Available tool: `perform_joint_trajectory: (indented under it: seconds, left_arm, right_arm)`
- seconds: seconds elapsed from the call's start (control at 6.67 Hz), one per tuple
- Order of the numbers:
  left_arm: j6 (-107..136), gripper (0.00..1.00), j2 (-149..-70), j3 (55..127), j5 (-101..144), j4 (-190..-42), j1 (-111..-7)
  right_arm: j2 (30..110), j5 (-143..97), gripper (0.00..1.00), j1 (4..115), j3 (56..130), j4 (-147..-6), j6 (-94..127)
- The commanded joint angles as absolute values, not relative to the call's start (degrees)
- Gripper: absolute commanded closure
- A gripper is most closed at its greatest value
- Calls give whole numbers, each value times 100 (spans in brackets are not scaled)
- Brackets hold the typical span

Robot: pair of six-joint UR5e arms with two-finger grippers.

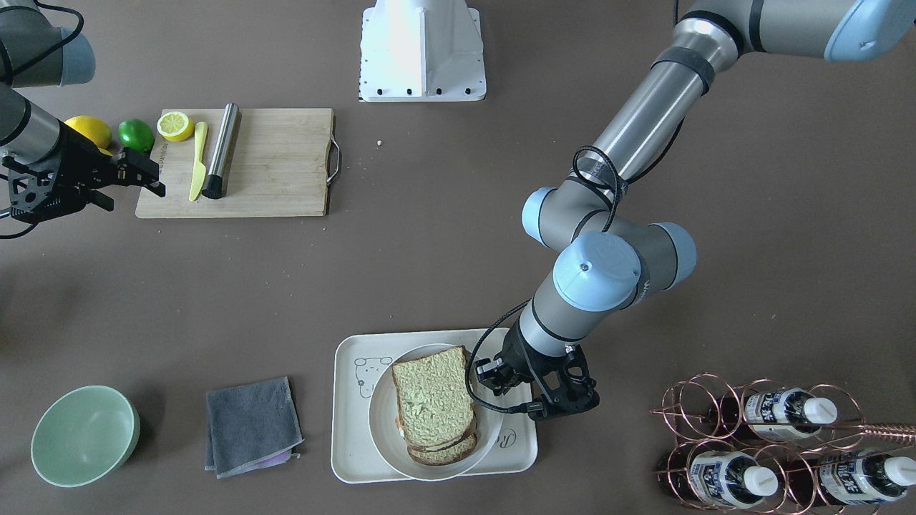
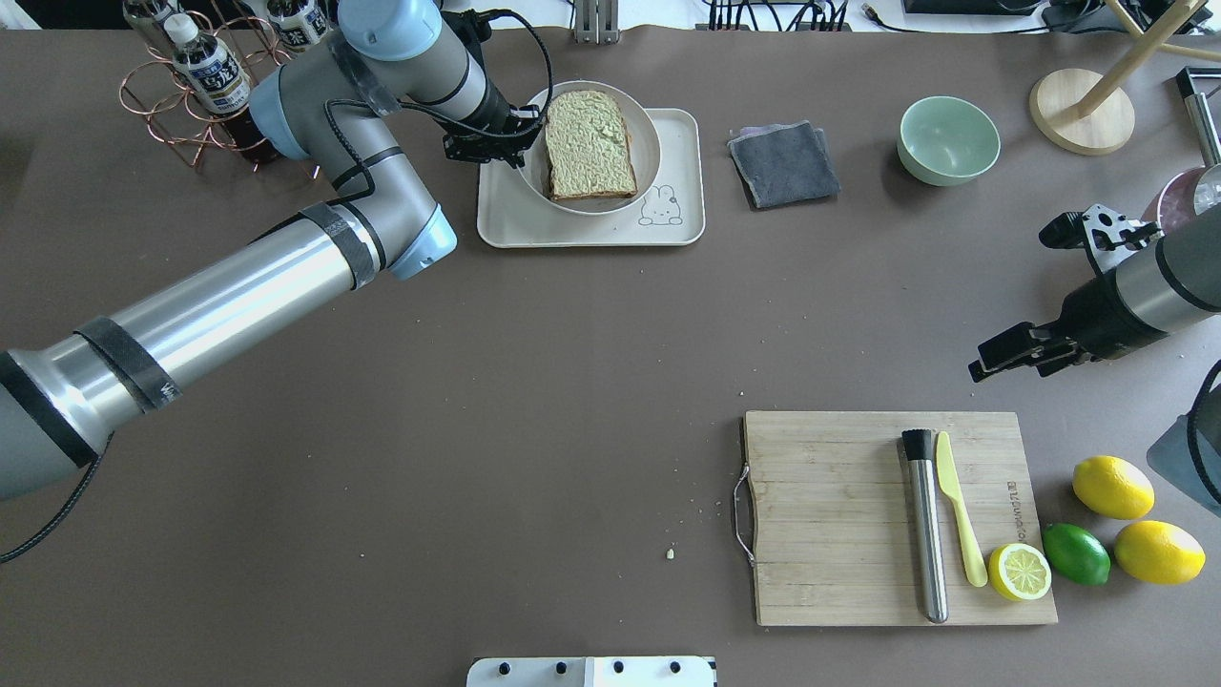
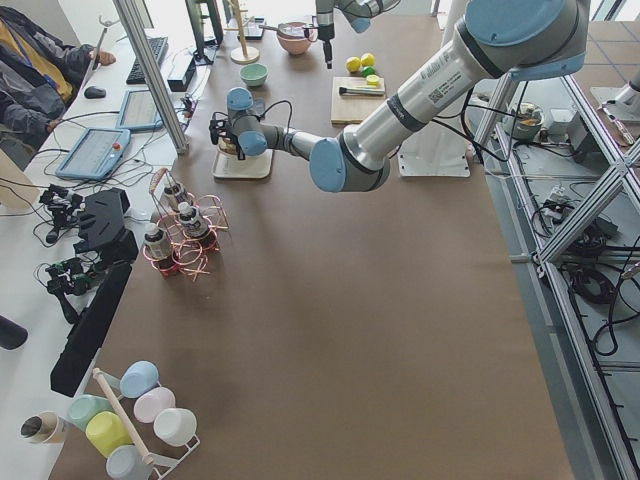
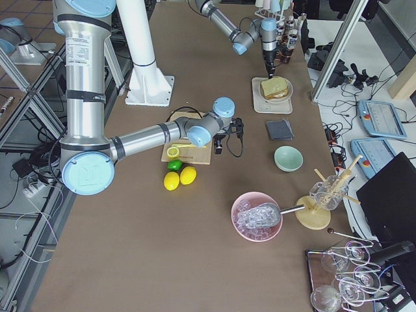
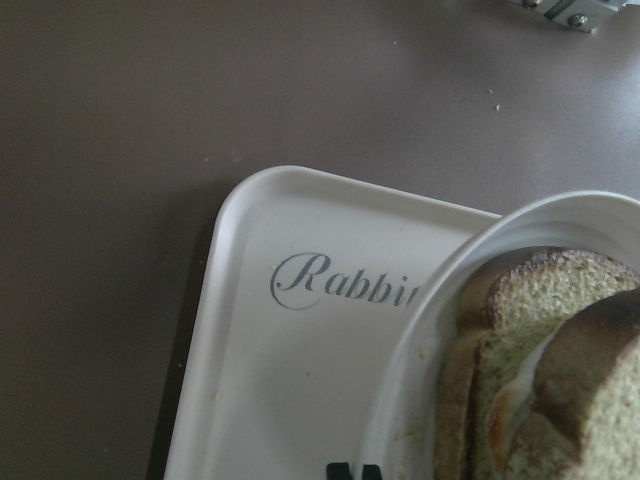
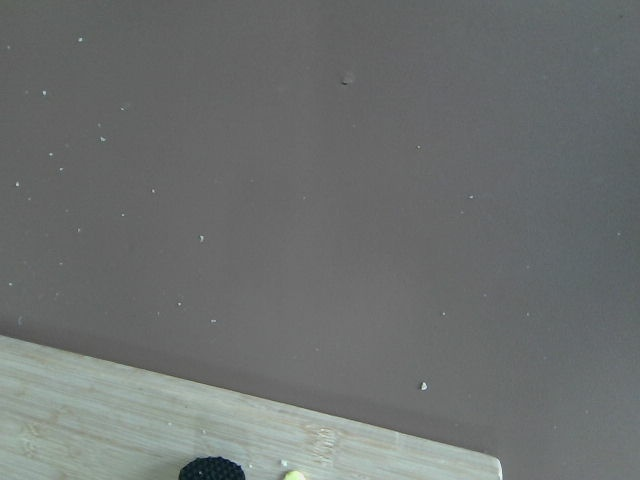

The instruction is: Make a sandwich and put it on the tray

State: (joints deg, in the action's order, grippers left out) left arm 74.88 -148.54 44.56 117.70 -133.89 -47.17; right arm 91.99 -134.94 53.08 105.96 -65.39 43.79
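On a round white plate sat the sandwich: two greenish bread slices stacked slightly askew, with a bit of white egg showing between them. That plate rested inside the tray, covering most of it and leaving the bear drawing and the "Rabbit" script exposed. At the plate's rim, over the tray's script end, hung the left gripper. Its fingers were clenched, tips nearly meeting, and grasped the plate's rim. Near the tray on the counter lay a folded grey cloth, with a green bowl beyond it and a copper bottle rack on the tray's other side. Well apart was a wooden board carrying a lemon half, a yellow knife and a steel rod. At its end hovered the right gripper, fingers released and spread.
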Motion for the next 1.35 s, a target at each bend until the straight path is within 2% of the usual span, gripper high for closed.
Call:
perform_joint_trajectory:
  seconds: [0.0, 0.15, 0.3, 0.45, 0.6, 0.75, 0.9, 1.05, 1.2]
  left_arm:
    - [7480, 100, -14862, 4368, 11725, -13500, -4667]
    - [7479, 55, -14854, 4368, 11716, -13500, -4658]
    - [7471, 39, -14836, 4368, 11716, -13500, -4667]
    - [7471, 28, -14827, 4429, 11716, -13491, -4684]
    - [7462, 28, -14531, 4926, 11725, -13413, -4772]
    - [7375, 21, -13797, 6062, 11812, -12855, -4781]
    - [6191, 3, -13242, 7343, 11891, -11370, -4842]
    - [5169, 3, -12723, 8366, 11874, -9990, -5069]
    - [4394, 3, -12213, 9220, 11883, -9341, -5332]
  right_arm:
    - [9176, -13491, 0, 5326, 10591, -6548, 4377]
    - [9176, -13500, 0, 5335, 10591, -6548, 4377]
    - [9158, -13500, 0, 5326, 10591, -6557, 4377]
    - [9158, -13500, 0, 5361, 10591, -6565, 4377]
    - [9158, -13517, 0, 5544, 10600, -6574, 4368]
    - [9202, -13518, 0, 5685, 10591, -6600, 4159]
    - [9298, -13518, 0, 5878, 10565, -6644, 3827]
    - [9412, -13509, 0, 6158, 10556, -6932, 3345]
    - [9570, -13509, 0, 6527, 10556, -7343, 2522]
